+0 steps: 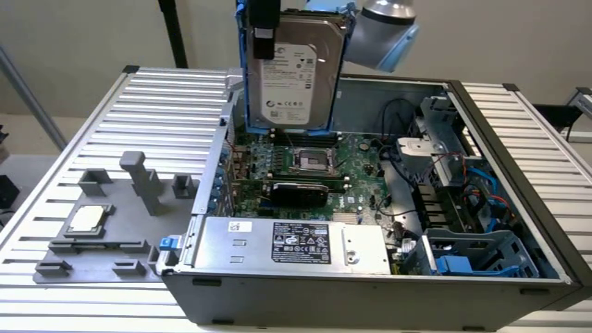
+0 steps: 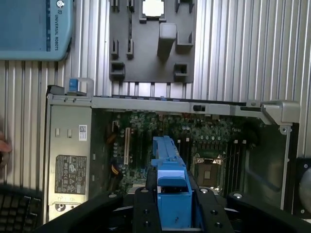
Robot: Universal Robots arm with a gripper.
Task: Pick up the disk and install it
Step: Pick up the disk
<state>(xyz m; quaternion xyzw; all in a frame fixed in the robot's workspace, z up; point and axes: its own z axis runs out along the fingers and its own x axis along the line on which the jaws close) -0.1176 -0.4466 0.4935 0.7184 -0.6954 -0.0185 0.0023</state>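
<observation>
Above the open computer case [image 1: 370,300], the disk [image 1: 294,76] (upright, label outward) between fingers [image 2: 144,208] clamped on it.

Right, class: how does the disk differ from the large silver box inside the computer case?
The disk stands upright in the air above the case; the silver box lies flat inside it. The disk has blue rails along its edges; the silver box has none. The disk's label is white; the silver box's main label is mostly black. Both are rectangular silver-grey metal.
</observation>
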